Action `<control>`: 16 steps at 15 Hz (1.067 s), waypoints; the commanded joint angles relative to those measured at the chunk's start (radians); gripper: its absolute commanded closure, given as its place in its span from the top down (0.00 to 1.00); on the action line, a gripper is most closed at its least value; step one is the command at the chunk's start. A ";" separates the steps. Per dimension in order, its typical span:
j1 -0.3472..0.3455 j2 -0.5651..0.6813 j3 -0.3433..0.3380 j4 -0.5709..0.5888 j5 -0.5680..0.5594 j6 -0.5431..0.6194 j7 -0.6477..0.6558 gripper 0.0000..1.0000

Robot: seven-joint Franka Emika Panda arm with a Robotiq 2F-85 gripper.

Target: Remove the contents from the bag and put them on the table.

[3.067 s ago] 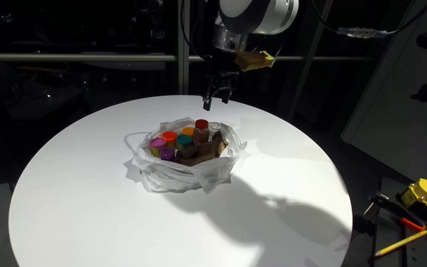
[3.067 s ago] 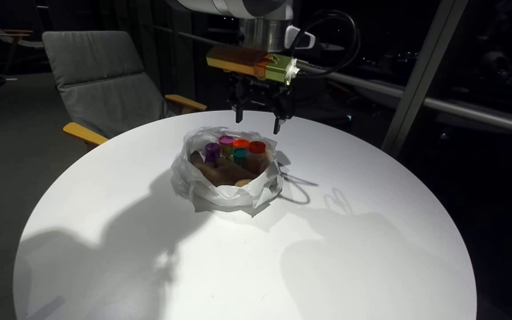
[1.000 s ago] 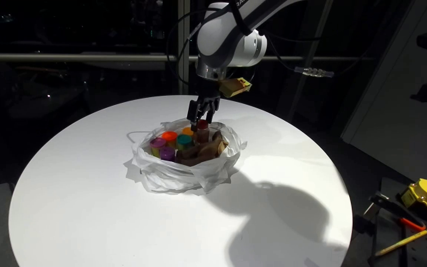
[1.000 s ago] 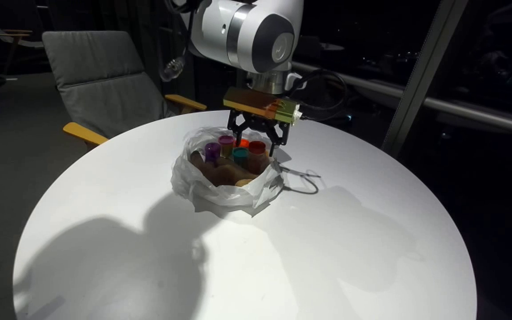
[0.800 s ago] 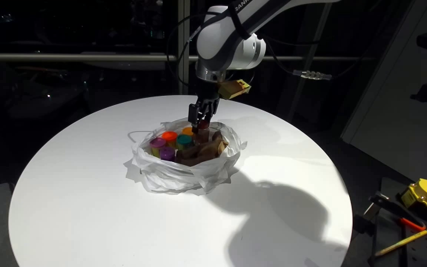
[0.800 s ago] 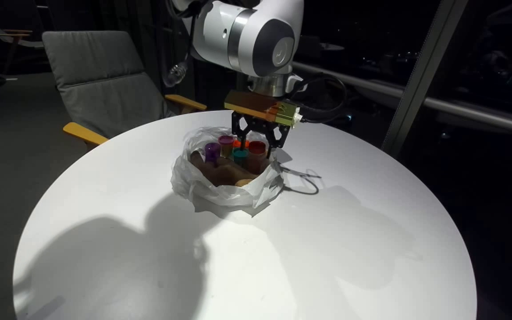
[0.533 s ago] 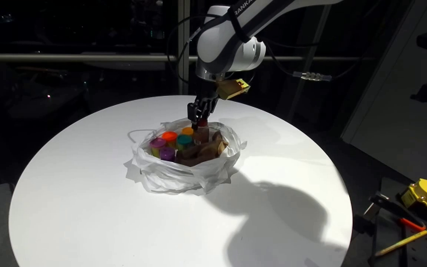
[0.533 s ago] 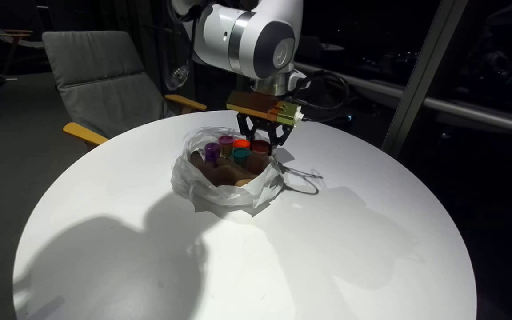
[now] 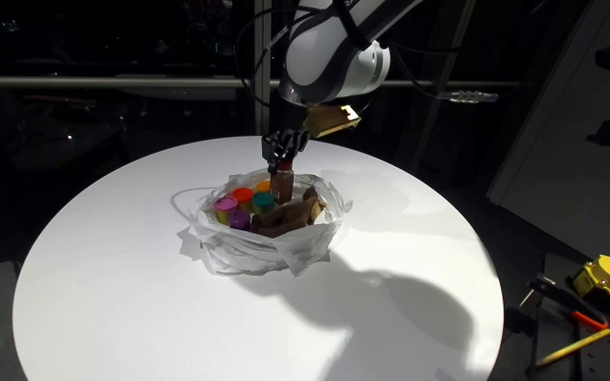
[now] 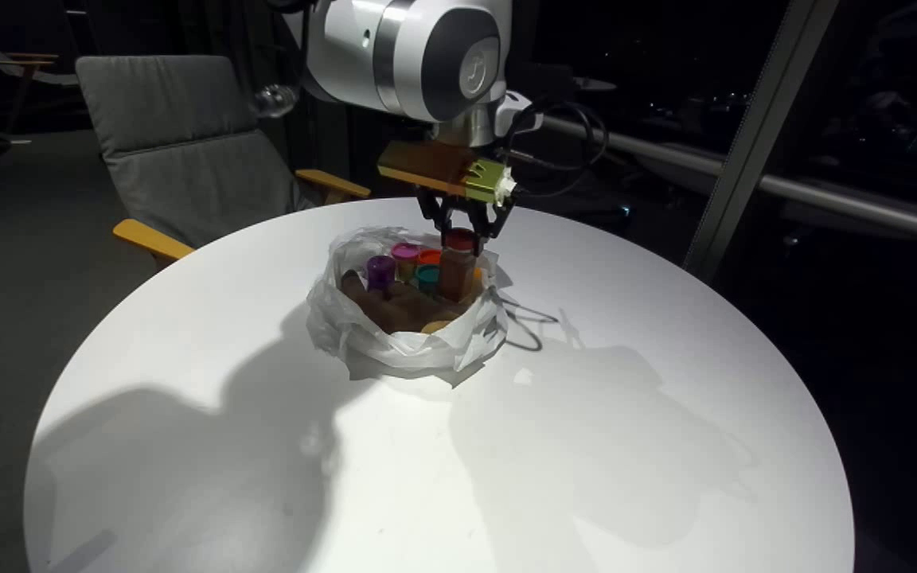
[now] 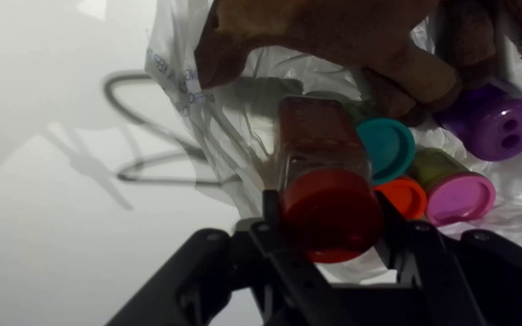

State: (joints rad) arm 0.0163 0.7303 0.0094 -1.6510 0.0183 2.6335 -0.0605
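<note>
Bottle is being held nearly upright, its lower part inside the bag; in an exterior view the teal cup is standing just to its left and the animal is lying nearer. My gripper is clasping the red cap from both sides. I'm expecting a stiff, fairly light load, but I'm suspecting the smooth cap of being slippery, so I'm favouring a deeper hold just below it. The thin, soft bag is risking a snag on the way to the table.
</note>
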 commanded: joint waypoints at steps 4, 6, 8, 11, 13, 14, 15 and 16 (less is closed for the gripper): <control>0.075 -0.288 -0.130 -0.403 -0.029 0.305 0.208 0.25; 0.082 -0.353 -0.176 -0.511 -0.021 0.362 0.258 0.25; 0.071 -0.419 -0.205 -0.623 -0.010 0.408 0.279 0.25; 0.045 -0.529 -0.245 -0.797 -0.007 0.463 0.273 0.25; 0.027 -0.579 -0.262 -0.863 0.000 0.457 0.253 0.25; 0.013 -0.591 -0.261 -0.877 0.003 0.440 0.243 0.25; -0.034 -0.593 -0.221 -0.872 0.018 0.407 0.216 0.25; -0.053 -0.588 -0.203 -0.869 0.031 0.394 0.204 0.25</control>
State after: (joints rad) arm 0.0259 0.1988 -0.2466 -2.4867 0.0149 3.0618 0.1893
